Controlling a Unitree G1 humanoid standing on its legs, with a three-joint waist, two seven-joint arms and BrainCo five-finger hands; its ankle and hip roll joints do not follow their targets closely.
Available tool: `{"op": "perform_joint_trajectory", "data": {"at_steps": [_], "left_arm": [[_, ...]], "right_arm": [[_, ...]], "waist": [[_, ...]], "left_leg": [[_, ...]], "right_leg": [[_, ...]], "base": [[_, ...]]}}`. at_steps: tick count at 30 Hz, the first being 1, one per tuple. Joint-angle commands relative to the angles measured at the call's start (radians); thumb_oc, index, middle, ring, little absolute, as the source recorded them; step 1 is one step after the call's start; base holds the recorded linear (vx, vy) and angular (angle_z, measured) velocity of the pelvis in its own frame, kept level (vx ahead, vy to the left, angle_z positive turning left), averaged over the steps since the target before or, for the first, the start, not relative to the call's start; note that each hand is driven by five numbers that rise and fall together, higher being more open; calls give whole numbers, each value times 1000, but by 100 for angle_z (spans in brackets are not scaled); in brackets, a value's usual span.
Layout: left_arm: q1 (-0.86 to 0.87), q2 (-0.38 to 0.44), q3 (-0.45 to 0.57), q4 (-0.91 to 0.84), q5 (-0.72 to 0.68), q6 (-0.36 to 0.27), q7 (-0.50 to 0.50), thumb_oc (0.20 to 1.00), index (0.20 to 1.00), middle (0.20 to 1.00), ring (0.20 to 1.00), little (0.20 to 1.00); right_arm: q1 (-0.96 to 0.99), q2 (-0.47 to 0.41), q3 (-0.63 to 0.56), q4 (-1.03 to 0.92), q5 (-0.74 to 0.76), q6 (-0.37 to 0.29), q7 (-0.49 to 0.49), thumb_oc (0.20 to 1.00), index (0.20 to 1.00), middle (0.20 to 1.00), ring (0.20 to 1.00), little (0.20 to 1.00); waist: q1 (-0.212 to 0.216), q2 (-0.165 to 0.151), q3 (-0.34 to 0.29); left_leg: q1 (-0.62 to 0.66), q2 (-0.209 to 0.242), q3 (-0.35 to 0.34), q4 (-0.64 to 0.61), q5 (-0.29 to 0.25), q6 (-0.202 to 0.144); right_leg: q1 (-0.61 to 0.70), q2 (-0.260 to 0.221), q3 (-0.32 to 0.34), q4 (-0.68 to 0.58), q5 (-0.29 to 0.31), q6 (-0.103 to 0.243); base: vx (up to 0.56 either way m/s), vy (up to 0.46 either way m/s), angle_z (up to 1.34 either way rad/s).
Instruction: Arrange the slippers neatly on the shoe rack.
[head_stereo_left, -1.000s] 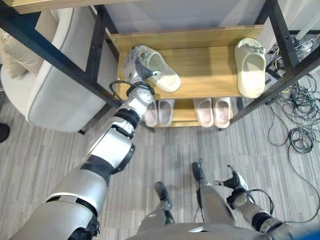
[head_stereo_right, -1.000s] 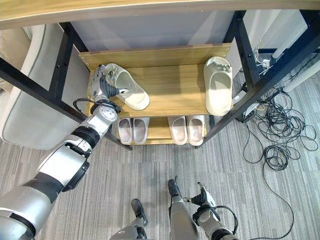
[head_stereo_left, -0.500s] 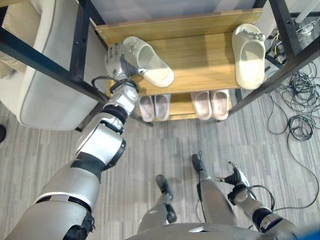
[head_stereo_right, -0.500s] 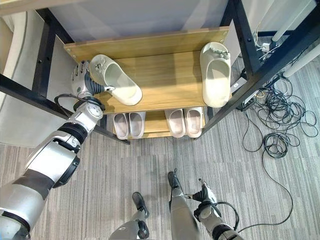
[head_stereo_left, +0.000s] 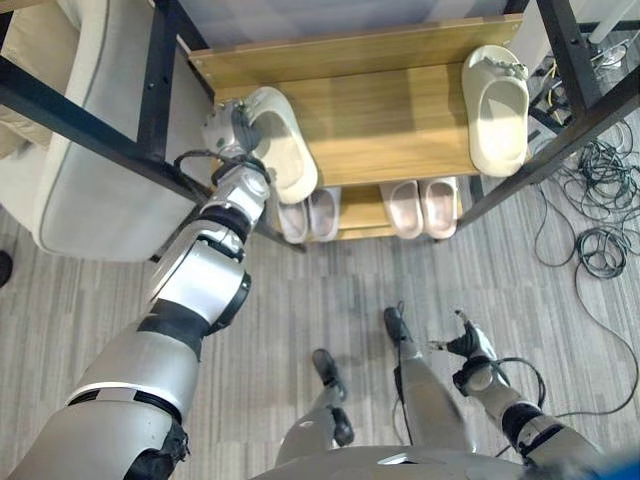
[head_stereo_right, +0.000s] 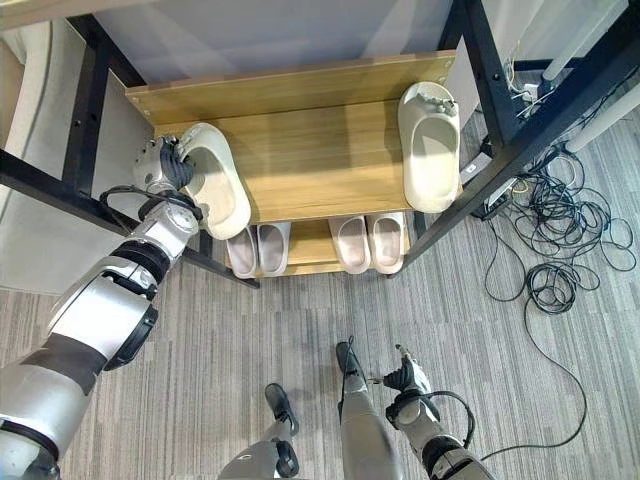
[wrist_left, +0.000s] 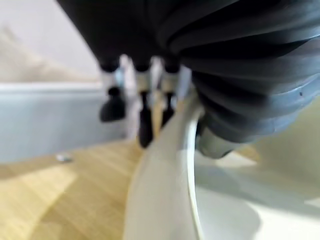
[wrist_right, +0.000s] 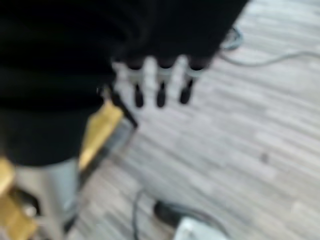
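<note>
Left eye view: left hand (head_stereo_left: 228, 128) curled around a cream slipper (head_stereo_left: 277, 145) at the left end of the shoe rack's upper shelf (head_stereo_left: 390, 125); its mate (head_stereo_left: 497, 108) lies far right. Two pale pairs (head_stereo_left: 370, 208) occupy the lower shelf.

Right wrist view: right hand (wrist_right: 160, 82) over the floor, fingers straight, empty.

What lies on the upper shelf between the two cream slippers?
Nothing: in the left eye view, bare wood of the upper shelf runs from the slipper in the left hand to the other cream slipper.
</note>
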Motion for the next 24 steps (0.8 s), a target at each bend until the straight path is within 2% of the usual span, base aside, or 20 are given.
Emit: {"op": "perform_joint_trajectory", "data": {"at_steps": [1,5,9,14,21,24], "left_arm": [[-34,-5,14,-26,74,-23,21,200,200,200,200,200],[-23,-36,-14,-142,122,-40,55,200,200,200,200,200],[-18,-114,-12,-215,125,-60,67,200,200,200,200,200],[-25,-186,-5,-183,95,-61,55,200,200,200,200,200],[-117,-189,-24,-96,96,-32,49,200,200,200,200,200],[-181,-180,2,-65,40,-35,51,200,200,200,200,200]], "right_arm": [[-4,-5,14,62,25,-8,-5,1000,1000,1000,1000,1000],[8,-4,13,61,26,-11,-4,1000,1000,1000,1000,1000],[6,-4,11,63,24,-4,-2,1000,1000,1000,1000,1000],[-6,-6,14,60,20,5,-2,1000,1000,1000,1000,1000],[-20,-22,23,61,21,1,-10,1000,1000,1000,1000,1000],[-30,-28,33,56,20,1,-12,1000,1000,1000,1000,1000]], "waist": [[-1,-36,-17],[0,-38,-15],[-6,-35,-6],[-19,-19,-7],[-42,-6,-6],[-57,9,2]], "left_leg": [[-29,65,-103,-1,17,-91],[-26,64,-106,-1,17,-90],[-20,63,-97,-1,16,-90],[-11,70,-75,-1,13,-90],[-16,85,-64,-1,20,-97],[-8,97,-41,-1,22,-102]], "right_leg": [[110,-116,-45,-193,85,131],[113,-114,-44,-189,82,130],[112,-113,-31,-190,86,133],[100,-110,-6,-185,85,134],[77,-96,6,-170,79,130],[63,-85,26,-161,79,130]], "base": [[-15,-25,3],[-19,-18,3],[-21,-14,-2],[0,-23,-11],[17,-48,-10],[30,-63,-14]]}}
